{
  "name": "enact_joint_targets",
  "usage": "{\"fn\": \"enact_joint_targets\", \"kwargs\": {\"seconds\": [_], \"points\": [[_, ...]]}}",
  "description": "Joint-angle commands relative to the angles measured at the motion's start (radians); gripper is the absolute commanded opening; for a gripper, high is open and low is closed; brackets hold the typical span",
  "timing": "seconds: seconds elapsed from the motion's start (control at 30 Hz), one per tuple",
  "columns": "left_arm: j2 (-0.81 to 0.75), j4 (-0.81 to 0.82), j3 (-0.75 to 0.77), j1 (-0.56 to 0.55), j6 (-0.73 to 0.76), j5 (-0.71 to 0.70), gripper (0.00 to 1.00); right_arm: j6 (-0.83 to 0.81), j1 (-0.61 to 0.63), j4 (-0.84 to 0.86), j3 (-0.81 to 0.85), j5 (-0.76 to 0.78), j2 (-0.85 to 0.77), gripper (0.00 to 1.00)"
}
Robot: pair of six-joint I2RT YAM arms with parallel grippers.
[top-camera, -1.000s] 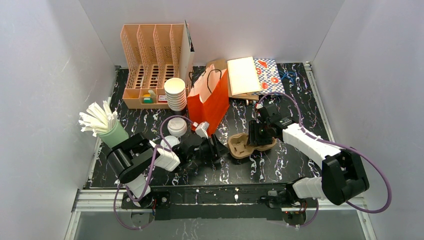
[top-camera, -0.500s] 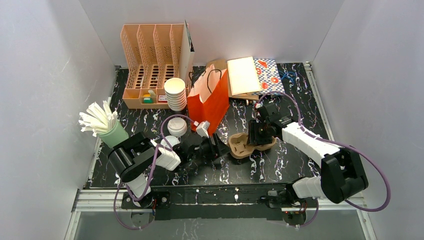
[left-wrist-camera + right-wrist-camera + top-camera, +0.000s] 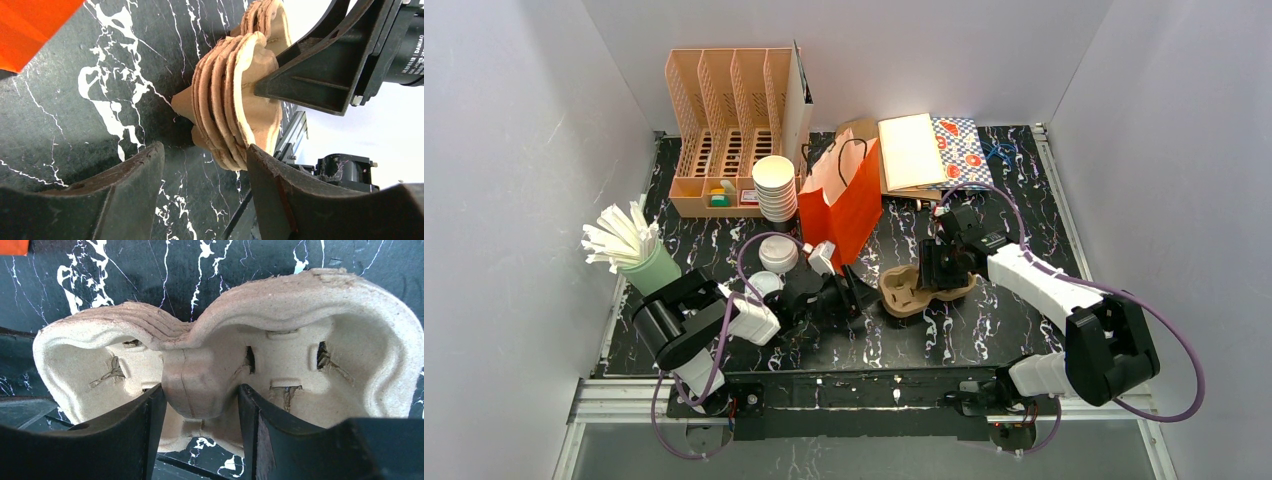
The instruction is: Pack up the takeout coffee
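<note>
My right pincer [image 3: 200, 390] is down in the stack of brown moulded-pulp cup carriers [image 3: 280, 340] at the middle of the black, white-veined marble counter [image 3: 984, 330]. Its two dark fingers are on either side of the ridge between the two cup wells, and they are opening. The wrist view shows both wells with nothing in them and several nested rims underneath. My left pincer [image 3: 205, 150] lies low on the counter at the left end of the same stack with its fingers apart. Only bare marble lies between them, and one fingertip sits just beside the layered edge of the stack; I cannot tell whether it touches. The tall orange paper bag [image 3: 844, 205] stands upright just behind that arm. As for the takeout coffee, I can pick out only a small stack of loose round white lids. It stands on the counter left of the bag and just behind my left arm, apart from the carriers.
</note>
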Motion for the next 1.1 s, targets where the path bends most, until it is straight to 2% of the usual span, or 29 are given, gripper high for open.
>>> {"fn": "enact_joint_targets", "kwargs": {"seconds": [0.0, 0.2, 0.37, 0.5, 0.73, 1.07], "points": [[-0.041, 0.029, -0.008, 0.003, -0.004, -0.034, 0.58, -0.009, 0.006, -0.019, 0.056, 0.0, 0.003, 0.62], [-0.027, 0.028, 0.002, 0.01, -0.007, -0.027, 0.53, -0.022, 0.018, -0.069, 0.109, 0.049, -0.04, 0.66], [-0.015, 0.028, 0.008, 0.018, -0.012, -0.013, 0.48, -0.029, 0.091, -0.109, 0.161, 0.099, -0.057, 0.54], [-0.03, 0.028, -0.006, 0.024, -0.009, -0.017, 0.44, -0.028, 0.177, -0.063, 0.162, 0.039, -0.045, 0.45], [-0.037, 0.029, -0.028, 0.037, -0.006, -0.007, 0.41, -0.018, 0.282, 0.016, 0.165, -0.01, 0.04, 0.42], [-0.052, 0.029, -0.026, 0.044, 0.009, 0.008, 0.42, -0.017, 0.304, 0.048, 0.158, -0.028, 0.106, 0.4]]}}
